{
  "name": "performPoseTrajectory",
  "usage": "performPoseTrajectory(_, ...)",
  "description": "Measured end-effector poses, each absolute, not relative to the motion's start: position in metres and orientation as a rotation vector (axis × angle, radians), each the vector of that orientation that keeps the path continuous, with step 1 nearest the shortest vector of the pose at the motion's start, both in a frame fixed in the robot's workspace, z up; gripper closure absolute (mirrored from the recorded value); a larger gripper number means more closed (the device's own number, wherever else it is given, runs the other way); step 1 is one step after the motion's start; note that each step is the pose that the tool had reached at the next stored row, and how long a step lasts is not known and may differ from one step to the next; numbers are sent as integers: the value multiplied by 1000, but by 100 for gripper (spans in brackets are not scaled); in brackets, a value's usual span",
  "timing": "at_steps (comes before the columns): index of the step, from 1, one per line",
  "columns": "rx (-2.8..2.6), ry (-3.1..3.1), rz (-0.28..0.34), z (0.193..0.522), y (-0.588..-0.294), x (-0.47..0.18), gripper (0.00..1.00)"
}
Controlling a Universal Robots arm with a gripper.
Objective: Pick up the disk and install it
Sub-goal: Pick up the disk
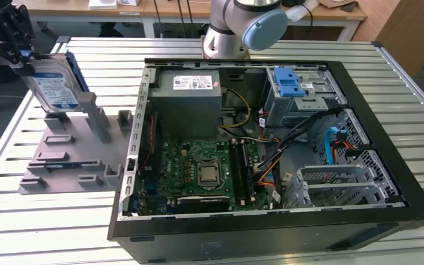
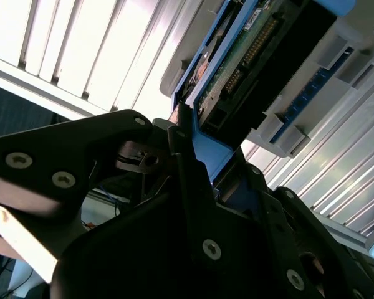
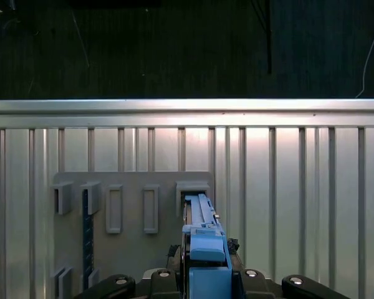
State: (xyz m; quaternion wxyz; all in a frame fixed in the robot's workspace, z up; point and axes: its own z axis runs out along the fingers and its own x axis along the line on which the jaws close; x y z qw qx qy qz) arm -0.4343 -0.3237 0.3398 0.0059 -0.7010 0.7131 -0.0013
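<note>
you're looking at the disk (image 1: 53, 87) in the upper left of the exterior view, and your end effector (image 1: 25, 59) is gripping it by its upper end. the jaws are closed on the blue-railed edges, as the second wrist view is showing close up. the disk is standing on edge, its long axis running nearly upright with a slight lean and its label facing the camera. its lower end is sitting at or just above a slot of the grey holder (image 1: 64, 160) on the worktop (image 1: 42, 226); i cannot tell whether it is clear of that slot. in the first wrist view the disk is lining up edge-on with one of the holder's pockets. the relation that matters is this — the grey cage (image 1: 311, 105) with blue tabs is lying well apart, in the upper right of the open computer case (image 1: 388, 182), so much of the case is standing between disk and cage.
</note>
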Motion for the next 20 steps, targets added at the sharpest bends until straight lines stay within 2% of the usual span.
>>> performPoseTrajectory(20,-2194,2232,-3,358,-324,-434,64)
